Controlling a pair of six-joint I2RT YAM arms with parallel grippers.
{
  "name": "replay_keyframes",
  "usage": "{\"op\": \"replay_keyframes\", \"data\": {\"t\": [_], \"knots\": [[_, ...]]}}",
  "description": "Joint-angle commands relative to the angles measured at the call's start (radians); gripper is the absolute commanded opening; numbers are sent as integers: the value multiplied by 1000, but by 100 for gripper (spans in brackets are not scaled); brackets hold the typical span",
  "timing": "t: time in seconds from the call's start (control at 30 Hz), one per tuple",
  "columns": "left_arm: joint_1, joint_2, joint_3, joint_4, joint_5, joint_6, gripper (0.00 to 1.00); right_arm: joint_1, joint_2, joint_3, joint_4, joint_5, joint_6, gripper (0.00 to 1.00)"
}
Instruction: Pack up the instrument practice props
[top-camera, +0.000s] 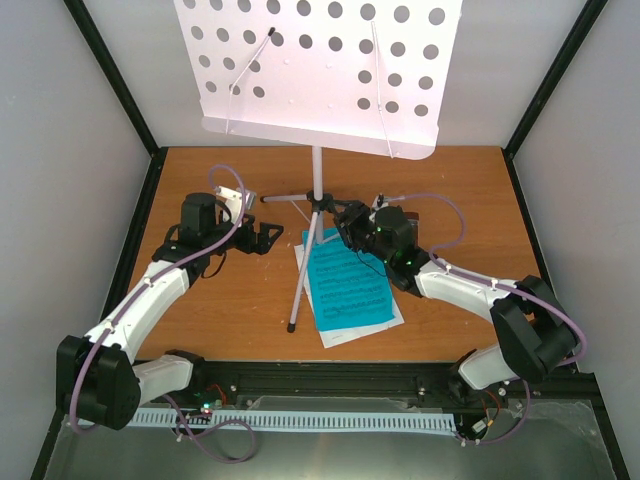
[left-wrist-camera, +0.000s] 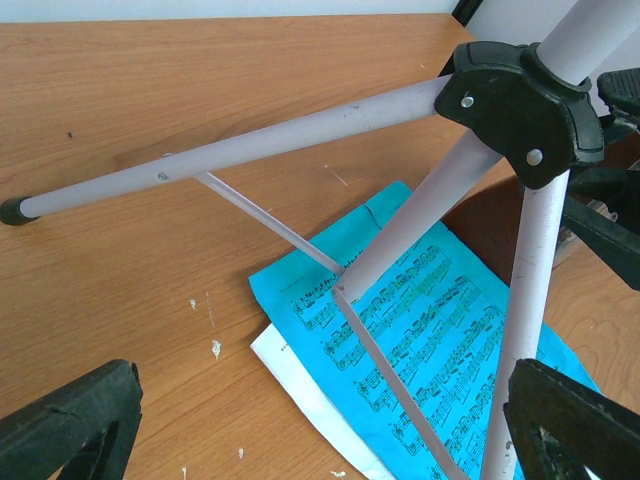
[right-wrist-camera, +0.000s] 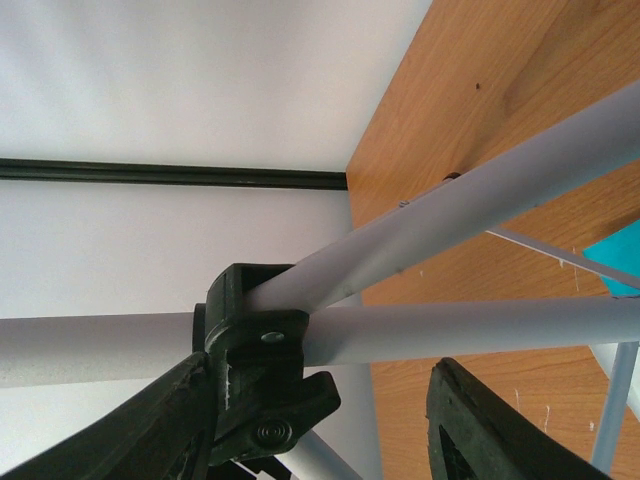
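Right gripper: part open, flanking the black plastic hub of the white thin-legged music stand
Left gripper: wide, at its nine o'clock
Risk: a nudge may topple it — top-heavy

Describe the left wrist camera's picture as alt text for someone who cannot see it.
The white thin-legged tripod music stand spreads its legs from a black plastic hub over a brown wooden table. A bright blue music sheet lies beneath on a white music sheet; black fingers of the open left gripper frame the bottom corners.

Wood-grain tabletop, black-edged. Plain white walls on three sides, black corner posts. Even diffuse light.
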Motion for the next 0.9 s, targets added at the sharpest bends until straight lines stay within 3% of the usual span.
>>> {"op": "replay_keyframes", "data": {"t": [0.0,0.17,0.53,0.6,0.67,0.77,0.87], "knots": [[4,-17,8,2,4,1,99,15,-13,5,42,25,31,55],[4,-27,8,0,0,0,99,50,5,47,41,50,26,51],[4,-61,1,-3,-20,5,99,68,-17,-12,35,128,38,11],[5,-63,1,-3,-22,4,99,69,-22,-30,45,134,40,9],[4,-65,0,-4,-23,4,100,68,-28,-45,62,131,48,13],[4,-65,0,-4,-22,4,100,68,-44,-57,85,127,47,39],[4,-65,0,-5,-22,5,99,67,-69,-57,80,142,44,49]]}}
